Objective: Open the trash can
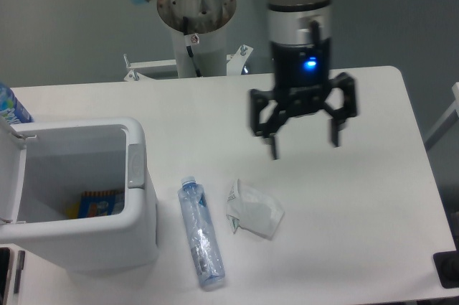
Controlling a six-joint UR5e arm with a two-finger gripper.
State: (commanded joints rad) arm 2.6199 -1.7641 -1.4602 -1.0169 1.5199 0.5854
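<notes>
camera | my end effector (303, 144) hangs spread wide, gripping nothing, above the counter (373, 212) | trash can (79, 212) at the front-left corner, lid swung up | clear bottle (201, 234) and crumpled wrapper (252, 210) lie beside it

A white table (215, 115) with rounded corners stands on a plain grey floor (64, 25).

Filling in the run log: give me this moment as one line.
trash can: lid open | gripper: open, empty, above table right of can | bottle, crumpled wrapper: on table
</notes>
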